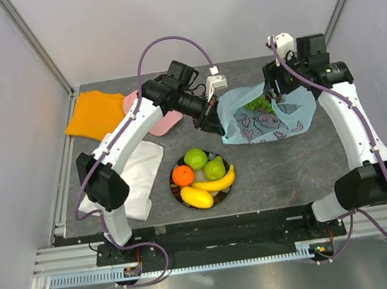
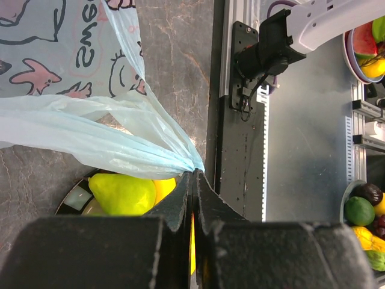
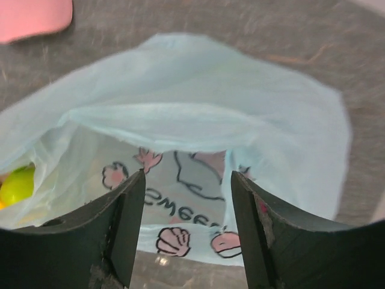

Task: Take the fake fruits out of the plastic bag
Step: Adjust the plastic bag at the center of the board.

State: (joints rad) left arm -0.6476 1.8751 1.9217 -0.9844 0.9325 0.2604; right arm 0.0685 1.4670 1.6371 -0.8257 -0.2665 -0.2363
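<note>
The light-blue plastic bag (image 1: 270, 121) lies at the back centre-right, mouth open upward. Green grapes (image 1: 259, 104) show inside it. My left gripper (image 1: 208, 122) is shut on the bag's bunched left edge (image 2: 180, 158), pulling it taut; the fingers (image 2: 180, 198) meet with plastic between them. My right gripper (image 1: 273, 98) hovers open over the bag's mouth (image 3: 210, 108), its midpoint (image 3: 187, 176) empty. A green lump (image 3: 17, 185) shows through the plastic at left. On the plate (image 1: 222, 192) sit a green apple (image 1: 195, 158), pear (image 1: 215, 168), orange (image 1: 182, 175), banana (image 1: 218, 182) and yellow mango (image 1: 197, 197).
An orange cloth (image 1: 96, 113) and a pink tray (image 1: 159, 124) lie at the back left. A white folded cloth (image 1: 139, 174) lies left of the plate. Grey walls enclose the table. The left wrist view shows fruit bowls (image 2: 361, 211) beyond the table edge.
</note>
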